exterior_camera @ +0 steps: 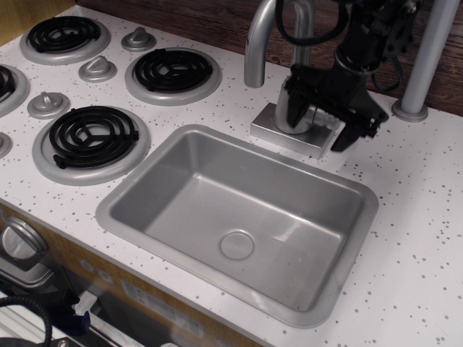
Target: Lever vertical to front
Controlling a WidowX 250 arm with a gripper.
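The black claw (320, 116), fingers spread open, straddles the small matte silver lever (322, 116) at the 3 o'clock side of the silver faucet body (283, 116) on the white speckled tabletop (427, 188).

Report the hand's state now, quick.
Hand: open, its two fingers spread either side of the lever's hub at the faucet base; holding nothing.

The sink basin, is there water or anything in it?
Empty. The sink shows bare grey metal down to its round drain, with no water or objects inside.
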